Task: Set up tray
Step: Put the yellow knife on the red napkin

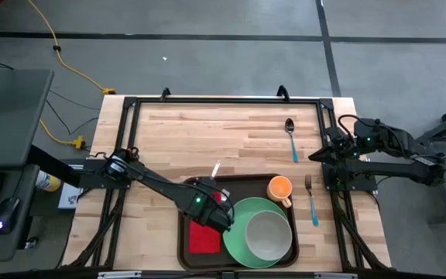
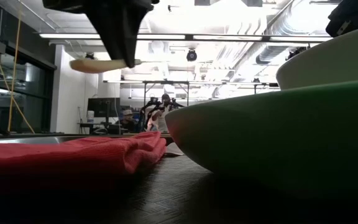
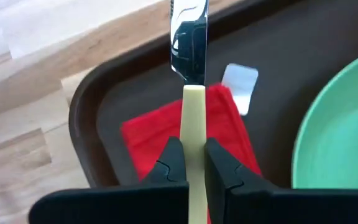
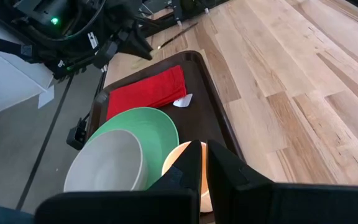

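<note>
Cream-handled shiny metal knife point(image 3: 191, 93) sits pinched in the left gripper point(image 3: 194, 163), above the folded red cloth napkin point(image 3: 185, 140) on the big dark brown plastic tray point(image 3: 104, 106). It should come down slowly and flat onto the napkin, clear of the round green plate point(image 3: 344, 130). The right gripper point(image 4: 204, 163) waits shut and empty at the table's right edge.

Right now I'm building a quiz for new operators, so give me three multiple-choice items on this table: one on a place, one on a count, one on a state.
1. Where does the red napkin lie?
A. inside the tray, beside the green plate
B. on the bare wood by the spoon
C. under the orange cup

2. How many blue-handled utensils lie on the wood outside the tray?
A. none
B. two
C. four

3. What is the left gripper doing?
A. hanging open
B. gripping the cup
C. holding a knife by its cream handle

Answers: 1 A, the high view shows it at the tray's left end; 2 B, a spoon and a fork; 3 C, the left wrist view shows the jaws clamping the handle.
</note>
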Controlling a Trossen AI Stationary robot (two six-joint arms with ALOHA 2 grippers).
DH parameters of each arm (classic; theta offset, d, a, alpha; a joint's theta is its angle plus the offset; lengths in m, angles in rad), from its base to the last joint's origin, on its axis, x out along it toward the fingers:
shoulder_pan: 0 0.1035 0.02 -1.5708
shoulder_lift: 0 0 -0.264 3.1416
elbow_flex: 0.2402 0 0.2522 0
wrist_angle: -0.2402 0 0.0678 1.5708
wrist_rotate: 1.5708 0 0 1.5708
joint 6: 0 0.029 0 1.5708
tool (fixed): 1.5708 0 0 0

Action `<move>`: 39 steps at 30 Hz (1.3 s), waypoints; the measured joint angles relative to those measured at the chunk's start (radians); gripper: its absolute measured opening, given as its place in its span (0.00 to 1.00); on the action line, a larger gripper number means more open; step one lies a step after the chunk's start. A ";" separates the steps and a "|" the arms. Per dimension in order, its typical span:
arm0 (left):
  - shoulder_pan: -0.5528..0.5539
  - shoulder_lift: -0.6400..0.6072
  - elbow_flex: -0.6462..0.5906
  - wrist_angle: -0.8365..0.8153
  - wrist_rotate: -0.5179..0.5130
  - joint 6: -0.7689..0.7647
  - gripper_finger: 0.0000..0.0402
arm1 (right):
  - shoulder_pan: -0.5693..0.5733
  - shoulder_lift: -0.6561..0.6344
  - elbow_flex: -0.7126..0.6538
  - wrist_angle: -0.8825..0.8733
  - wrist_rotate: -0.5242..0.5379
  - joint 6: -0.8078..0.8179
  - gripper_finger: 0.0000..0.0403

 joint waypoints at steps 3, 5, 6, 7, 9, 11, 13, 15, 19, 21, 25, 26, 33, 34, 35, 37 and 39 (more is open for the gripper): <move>0.013 0.022 0.000 0.014 0.014 -0.001 0.10 | 0.000 0.000 0.000 0.000 0.000 0.001 0.00; 0.013 0.042 -0.002 0.032 0.036 -0.007 0.10 | 0.000 0.000 0.000 0.000 -0.001 0.002 0.00; 0.009 0.046 -0.002 0.054 0.042 -0.008 0.10 | 0.000 0.000 0.000 0.001 -0.003 0.009 0.00; 0.002 0.047 -0.002 0.072 0.052 -0.008 0.10 | 0.000 0.000 0.000 0.001 -0.003 0.019 0.00; -0.017 0.047 -0.001 0.073 0.061 -0.009 0.10 | 0.000 0.000 0.000 0.001 -0.004 0.024 0.00; -0.032 0.047 -0.001 0.064 0.081 -0.013 0.10 | 0.000 0.000 0.000 0.000 -0.012 0.024 0.00; -0.047 0.047 -0.001 0.046 0.093 -0.016 0.10 | 0.000 0.000 0.000 0.000 -0.026 0.024 0.00; -0.065 0.046 -0.001 0.047 0.118 -0.019 0.10 | 0.000 0.000 0.000 0.000 -0.039 0.024 0.00; -0.109 0.047 0.030 0.061 0.145 -0.024 0.10 | 0.000 0.000 0.000 0.000 -0.052 0.023 0.00; -0.125 0.049 0.038 0.056 0.165 -0.025 0.10 | 0.000 0.000 0.000 0.000 -0.052 0.020 0.00; -0.144 0.051 0.037 0.059 0.177 -0.026 0.10 | 0.000 0.000 0.000 0.000 -0.052 0.017 0.00; -0.149 0.051 0.037 0.061 0.183 -0.026 0.10 | 0.000 0.000 0.000 0.000 -0.051 0.015 0.00; -0.150 0.111 0.034 0.068 0.215 -0.025 0.10 | 0.000 0.000 0.000 0.000 -0.050 0.012 0.00; -0.149 0.122 0.034 0.091 0.215 -0.025 0.10 | 0.000 0.000 0.000 0.000 -0.050 0.012 0.00; -0.148 0.129 0.034 0.120 0.217 -0.025 0.10 | 0.000 0.000 0.000 0.000 -0.050 0.012 0.00; -0.149 0.149 0.035 0.151 0.219 -0.024 0.10 | 0.000 0.000 0.000 0.000 -0.050 0.012 0.00; -0.141 0.168 0.035 0.174 0.223 -0.024 0.10 | 0.000 0.000 0.000 0.000 -0.050 0.012 0.00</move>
